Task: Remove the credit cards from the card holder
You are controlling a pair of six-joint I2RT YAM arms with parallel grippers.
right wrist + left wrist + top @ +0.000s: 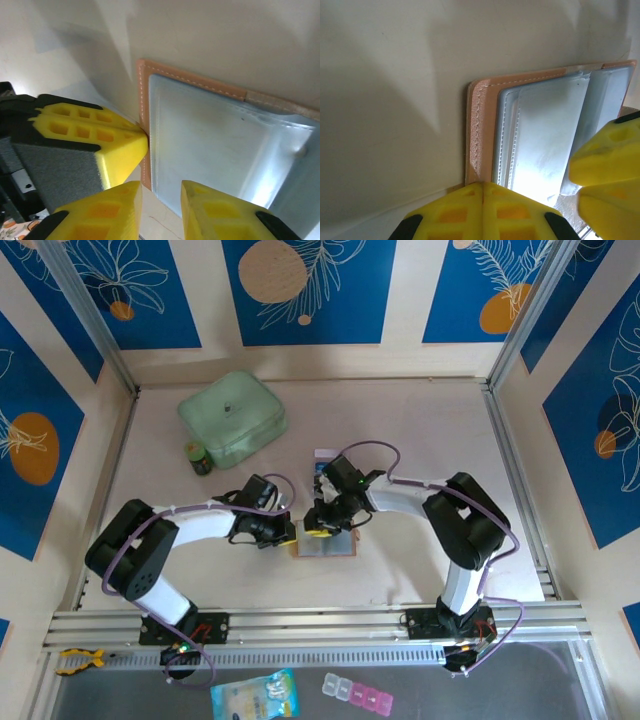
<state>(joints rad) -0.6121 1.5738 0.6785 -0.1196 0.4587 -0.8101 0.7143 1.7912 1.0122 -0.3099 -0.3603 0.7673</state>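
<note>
Left wrist view: my left gripper (482,195) is closed, its yellow tips pressed together at the edge of the opened card holder (540,135).

Its fingers are blocky yellow plastic with square hollows. The card holder lies flat and open on the pale table (385,100), between my two grippers. A tan-pink leather rim with one line of white stitching frames its glossy grey-blue pockets, and I cannot tell whether a card sits in them. On the right wrist camera, my right gripper (162,200) has its jaws slightly apart, gripping nothing, just at the holder's edge. The left tip touches the leather corner. From above, a small pale, blue-patched credit card (324,460) lies just beyond the holder. Farther off is a mint-green zip case (232,417), with a small dark jar (198,458) beside it.
</note>
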